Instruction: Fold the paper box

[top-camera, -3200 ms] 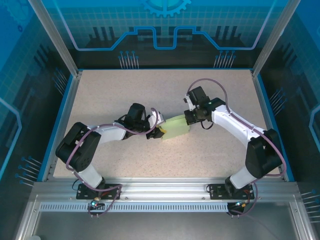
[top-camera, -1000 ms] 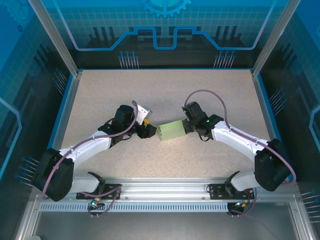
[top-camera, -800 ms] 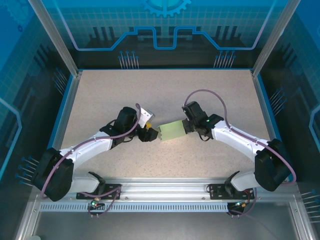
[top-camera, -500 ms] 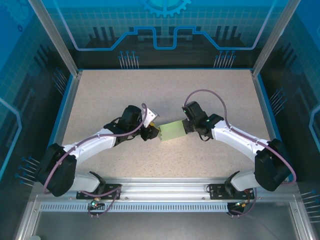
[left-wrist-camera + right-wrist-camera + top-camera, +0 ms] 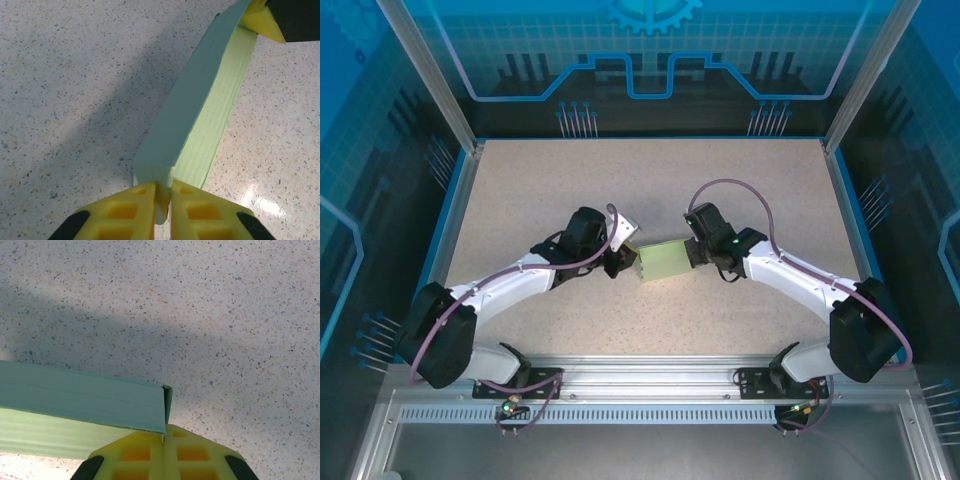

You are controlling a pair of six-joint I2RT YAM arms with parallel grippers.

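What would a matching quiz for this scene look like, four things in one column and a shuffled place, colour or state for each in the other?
Column one:
1 left gripper
2 right gripper
3 paper box
4 table

Column two:
A speckled beige
B shut on the box's right end
C pale green, spanning between both grippers
D closing on the box's left end

Pairs: 1-D, 2-B, 3-C, 4-A

Left end effector (image 5: 163,192) closing, right end effector (image 5: 164,440) clamped, facing each other.
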